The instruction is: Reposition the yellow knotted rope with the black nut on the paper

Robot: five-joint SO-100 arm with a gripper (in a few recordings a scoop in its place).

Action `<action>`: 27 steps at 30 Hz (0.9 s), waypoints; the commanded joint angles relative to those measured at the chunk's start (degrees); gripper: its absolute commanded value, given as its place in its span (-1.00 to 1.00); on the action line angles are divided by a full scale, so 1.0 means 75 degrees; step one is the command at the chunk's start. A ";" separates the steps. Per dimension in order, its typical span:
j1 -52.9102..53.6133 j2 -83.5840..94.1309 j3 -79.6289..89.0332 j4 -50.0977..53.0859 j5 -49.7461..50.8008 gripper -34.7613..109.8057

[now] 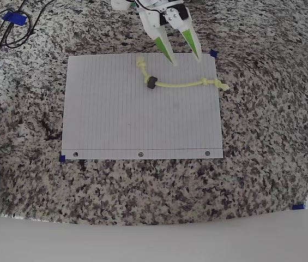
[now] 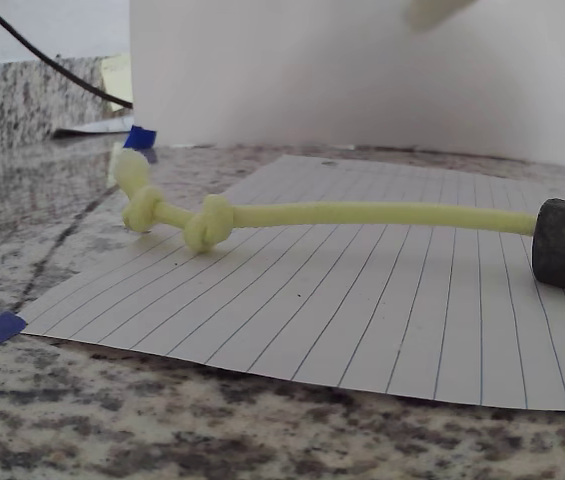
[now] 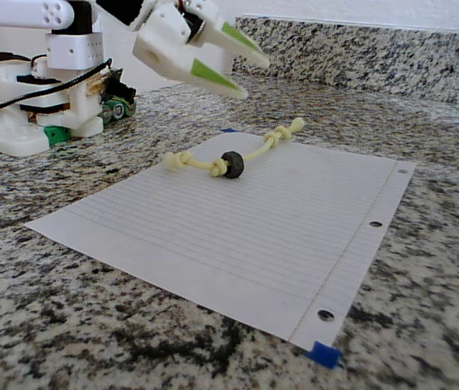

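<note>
The limp, light yellow knotted rope (image 1: 178, 84), upper centre of the overhead view on the paper (image 1: 121, 120), looks easiest pinched beside the black nut (image 1: 152, 83) by the empty gripper (image 1: 182, 58), its fingers apart.

A speckled grey, black and white granite worktop (image 1: 263, 136) spans the overhead view, with a pale strip along the bottom edge of the frame. In the fixed view a low granite backsplash (image 3: 391, 57) runs across the upper right, a white wall (image 3: 424, 12) above it. Small blue tape pieces (image 3: 324, 354) mark spots on the stone. Soft, even daylight, faint shadows.
</note>
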 commanded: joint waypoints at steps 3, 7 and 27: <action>0.0645 0.0199 -0.0070 0.0070 -0.0832 0.29; 0.1113 0.0129 -0.0094 0.0398 -0.2297 0.24; 0.2203 -0.2004 -0.1770 0.1816 -0.9117 0.18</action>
